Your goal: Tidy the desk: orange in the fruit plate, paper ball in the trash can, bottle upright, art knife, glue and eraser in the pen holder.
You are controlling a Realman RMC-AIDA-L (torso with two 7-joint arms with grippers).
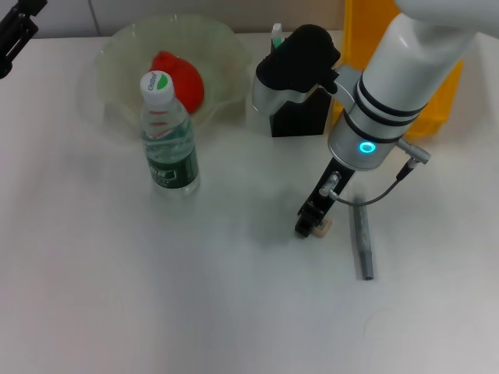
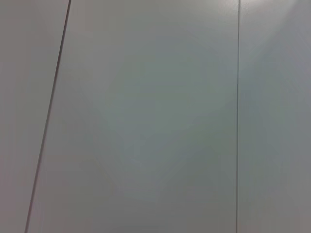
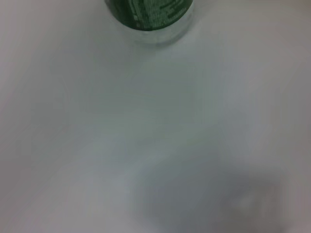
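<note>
From the head, the right claw [image 1: 312, 224] stands on the tabletop [image 1: 156, 296], fingers still part open around the eraser [image 1: 322, 227], just beside the glue [image 1: 363, 240]. The right wrist shows only the bottle [image 3: 149, 17] upright; the left wrist shows nothing useful. A shallow pinch could let the tiny block slip on the way to the pen holder [image 1: 300, 117].

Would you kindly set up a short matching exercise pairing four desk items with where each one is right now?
Things:
1. orange
2. bottle
3. glue
4. eraser

Places:
A. lying flat on the desk, right of the right pincer
B. standing upright in front of the fruit plate
C. at the right pincer's tips
D. inside the fruit plate

Pairs: 1-D, 2-B, 3-A, 4-C
</note>
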